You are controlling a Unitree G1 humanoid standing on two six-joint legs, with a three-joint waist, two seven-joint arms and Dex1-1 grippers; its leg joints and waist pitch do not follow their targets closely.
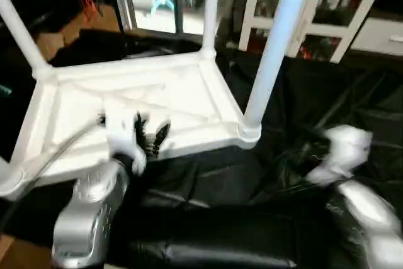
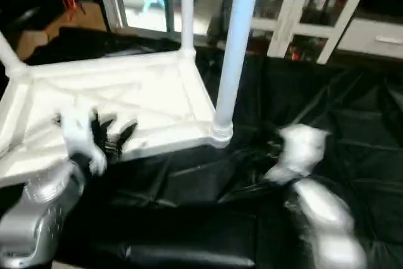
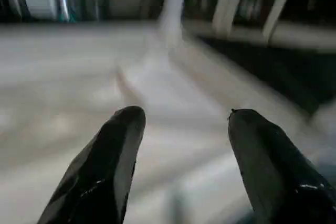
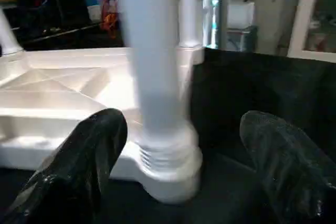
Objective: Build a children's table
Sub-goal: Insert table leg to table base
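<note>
Both grippers (image 3: 181, 124) (image 4: 178, 129) gape, seemingly empty, near tabletop (image 1: 157, 92).

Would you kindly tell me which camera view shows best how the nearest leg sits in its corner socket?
The right wrist view: the nearest leg enters its socket close up, between the open right claw's fingers. Both eye views show that joint smaller, farther off. The left wrist view shows the ribbed tabletop instead.

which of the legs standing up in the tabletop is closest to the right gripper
The leg in the near right corner socket, the one seen close up between the right gripper fingers' tips; the other legs stand at the far and left corners.
</note>
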